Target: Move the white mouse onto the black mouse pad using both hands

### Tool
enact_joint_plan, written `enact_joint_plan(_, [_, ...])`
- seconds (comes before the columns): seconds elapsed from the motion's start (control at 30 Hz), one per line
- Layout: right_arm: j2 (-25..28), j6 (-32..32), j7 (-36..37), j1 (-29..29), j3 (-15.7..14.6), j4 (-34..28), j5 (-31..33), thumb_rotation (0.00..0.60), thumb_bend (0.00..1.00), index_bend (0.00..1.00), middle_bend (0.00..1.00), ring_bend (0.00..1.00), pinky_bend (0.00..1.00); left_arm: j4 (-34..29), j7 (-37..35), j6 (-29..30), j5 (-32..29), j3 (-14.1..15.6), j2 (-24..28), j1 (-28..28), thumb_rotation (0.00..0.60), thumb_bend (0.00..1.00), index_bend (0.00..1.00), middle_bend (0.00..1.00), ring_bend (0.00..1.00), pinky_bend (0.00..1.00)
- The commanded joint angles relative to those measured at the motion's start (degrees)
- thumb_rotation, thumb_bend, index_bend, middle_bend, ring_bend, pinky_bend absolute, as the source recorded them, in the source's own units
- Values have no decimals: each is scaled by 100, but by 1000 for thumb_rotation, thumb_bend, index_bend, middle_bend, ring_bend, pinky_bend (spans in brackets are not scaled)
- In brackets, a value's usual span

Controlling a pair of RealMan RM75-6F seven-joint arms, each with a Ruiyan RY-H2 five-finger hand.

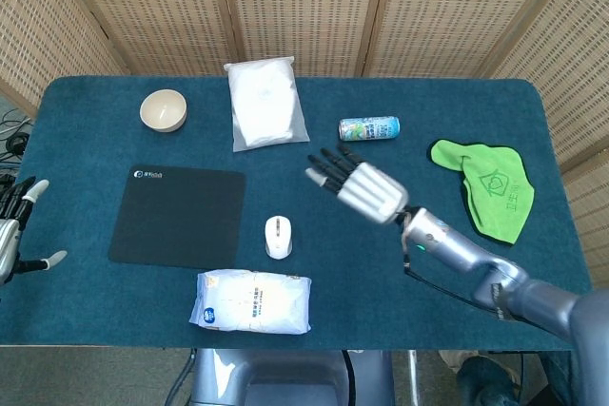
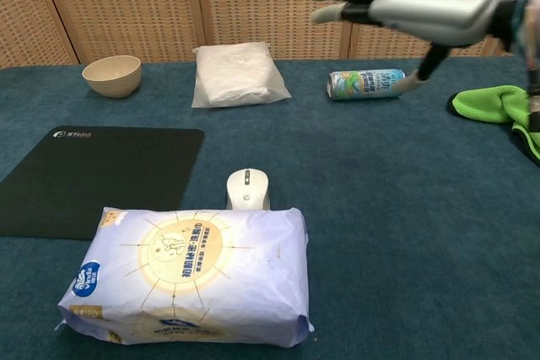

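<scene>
Sitting flat on the dark teal felt tabletop [image 1: 114, 102], your small white computer mouse [image 1: 278, 236] lies just right of the thin black rectangular mouse pad [image 1: 177, 216], close to its right edge but not on it. In the chest view the mouse's near end touches or is just hidden behind the pale blue plastic pack of tissues [image 2: 190, 276], which lies directly in front of it and also overlaps the pad's near right corner from that angle.

Your right hand [image 1: 360, 184] is released and holds nothing: its dark fingers [image 1: 324, 164] are stretched out and apart, pointing toward the left rear of the table. It hangs in the air, well apart from the mouse, to the mouse's right and farther back. In the chest view it shows high at the top right, above the table.

Your left hand [image 1: 13, 235] shows only at the far left edge of the head view, over the table's left edge, with fingers apart and nothing in them.

Farther out, a clear plastic bag of white powder [image 1: 265, 103] lies at the rear centre, a cream ceramic bowl [image 1: 164, 109] stands at the rear left, a light blue printed drink can [image 1: 369, 128] lies on its side at the rear right, and a bright green cloth with dark edging [image 1: 486, 186] lies near the right edge.
</scene>
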Motion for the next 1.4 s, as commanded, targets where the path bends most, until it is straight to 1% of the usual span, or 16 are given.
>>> enact_joint_plan(0.03, [660,962,178,-1238,129,-703,935,600,0,1,0,0,73,116,-211,-14,656,110,119,-262,600,15,0,0,0,0])
enact_joint_plan(0.1, [812,1213,206,-1679,95,-915,1204,600,0,0,0,0,58,266,-340,-54,1187,188,180,-509,600,17,0,0,0,0])
enact_joint_plan(0.2, [925,1592,-144,-2271,31,-1080,1542,600,0,0,0,0,33,620,-316,-85,1899,244,138,-936,600,18,0,0,0,0])
enact_joint_plan(0.23, [926,1670,-140,-2381,32,-1136,1596,600,0,0,0,0,23,720,-321,-90,2077,249,102,-1060,600,17,0,0,0,0])
enact_joint_plan(0.33, [920,1882,173,-2831,52,-1380,1846,600,0,0,0,0,1,1192,-399,-25,2741,267,-104,-1559,600,16,0,0,0,0])
enact_joint_plan(0.5, [918,2070,390,-3252,66,-1668,1962,600,0,0,0,0,0,1818,-660,189,3584,349,-527,-2269,600,18,0,0,0,6])
enact_joint_plan(0.57, [911,2117,473,-3376,69,-1764,1930,600,0,0,0,0,0,2215,-823,403,4045,401,-785,-2656,600,17,0,0,0,16])
enact_joint_plan(0.67, [900,2145,566,-3502,39,-1820,1812,600,0,0,0,0,0,2768,-1023,506,4435,502,-1169,-3108,600,15,0,0,0,31])
enact_joint_plan(0.83, [939,2056,603,-3648,-9,-1911,1680,600,0,0,0,0,0,3447,-1223,429,4776,685,-1770,-3755,600,11,0,0,0,85])
enact_joint_plan(1.03, [977,1841,846,-3713,-6,-1771,1484,600,0,0,0,0,0,4182,-1582,11,4930,981,-2496,-4488,600,26,0,0,0,110])
enact_joint_plan(1.17, [965,1674,1024,-3739,46,-1653,1460,600,0,0,0,0,0,4696,-1827,-300,4858,1148,-3013,-4829,600,51,0,0,0,117])
enact_joint_plan(1.3, [974,1574,1117,-3771,135,-1601,1522,600,0,0,0,0,0,5207,-2027,-457,4810,1308,-3476,-5058,600,94,0,0,0,129])
enact_joint_plan(1.4, [1027,1555,1170,-3826,257,-1609,1615,600,0,0,0,0,0,5817,-2289,-647,4757,1479,-3967,-5275,600,122,0,0,0,134])
